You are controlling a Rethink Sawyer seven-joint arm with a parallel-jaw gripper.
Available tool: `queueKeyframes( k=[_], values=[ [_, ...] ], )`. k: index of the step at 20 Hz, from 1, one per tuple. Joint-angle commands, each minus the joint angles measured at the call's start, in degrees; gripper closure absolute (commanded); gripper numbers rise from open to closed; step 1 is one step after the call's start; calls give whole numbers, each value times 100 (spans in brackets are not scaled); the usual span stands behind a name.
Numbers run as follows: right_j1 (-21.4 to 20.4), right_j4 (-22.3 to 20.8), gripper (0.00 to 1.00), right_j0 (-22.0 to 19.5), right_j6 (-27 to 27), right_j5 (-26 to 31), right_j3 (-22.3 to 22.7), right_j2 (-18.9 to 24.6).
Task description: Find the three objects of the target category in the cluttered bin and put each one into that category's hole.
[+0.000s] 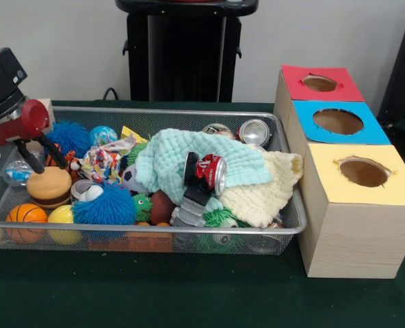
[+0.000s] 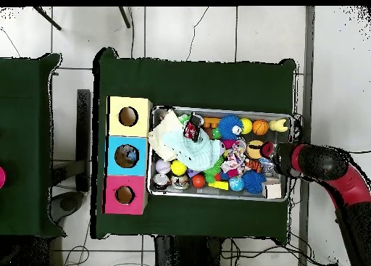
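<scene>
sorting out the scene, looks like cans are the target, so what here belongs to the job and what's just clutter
Belongs to the job:
- red can on the cloths
- two silver cans at the bin's far side
- wire bin
- three-hole box
- gripper

Just lying about:
- mint cloth
- cream cloth
- blue spiky ball
- toy burger
- basketball

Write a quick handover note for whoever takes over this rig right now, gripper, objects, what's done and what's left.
Gripper: at the wire mesh bin's end away from the boxes, above the toy burger; open or shut unclear, apparently empty.
Red crushed soda can lies on the mint cloth; two silver cans sit in the corner near the red-topped box.
Blue-topped and yellow-topped boxes alongside.
Done: something already lies in the blue-topped box. Left: all three.
</scene>
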Motion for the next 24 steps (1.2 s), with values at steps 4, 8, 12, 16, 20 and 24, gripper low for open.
queueKeyframes(
  k=[4, 8, 12, 16, 20, 24],
  values=[
    [-345, -824, 0, 312, -1225, 776, -395, -557],
    [-799, -958, 0, 275, -1053, 754, -42, -686],
    [-1365, -1525, 0, 513, -569, 192, 229, -1074],
    [-1903, -1818, 0, 602, 92, -586, 669, -1334],
    [-2065, -1986, 0, 703, 346, -1002, 818, -1466],
    [-2134, -2092, 0, 904, 429, -1173, 808, -1647]
  ],
)
